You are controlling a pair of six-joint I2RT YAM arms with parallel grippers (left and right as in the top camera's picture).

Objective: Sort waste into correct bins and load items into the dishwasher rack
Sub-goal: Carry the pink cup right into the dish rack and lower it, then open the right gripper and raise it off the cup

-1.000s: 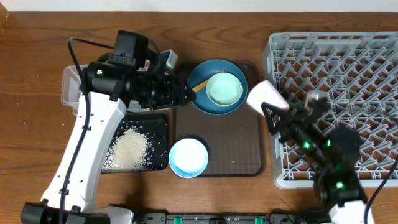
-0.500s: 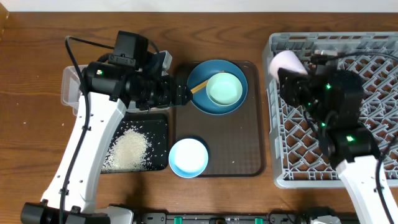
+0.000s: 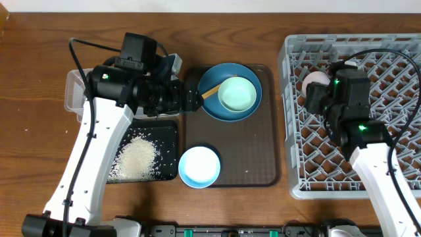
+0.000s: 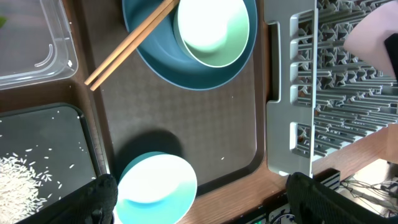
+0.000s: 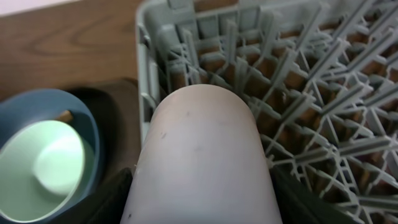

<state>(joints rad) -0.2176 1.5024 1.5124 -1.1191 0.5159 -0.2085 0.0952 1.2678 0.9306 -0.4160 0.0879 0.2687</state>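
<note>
Moved: right claw (image 3: 322,92) swung the pink cup (image 3: 316,79) from by the brown tray (image 3: 250,151) to over the dishwasher rack (image 3: 395,46) — squeezing it | left claw (image 3: 191,99) spread wide, empty, beside the blue plate (image 3: 210,108) | next: set cup down

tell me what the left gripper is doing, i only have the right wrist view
observer: the left gripper is open and empty, above the left edge of the brown tray
operator: anything else on that tray besides the plate and green bowl
observer: a small light blue bowl sits in its corner beside the black tray
operator: and the rice
observer: it lies in a loose pile in the black tray, left of the brown tray
</note>
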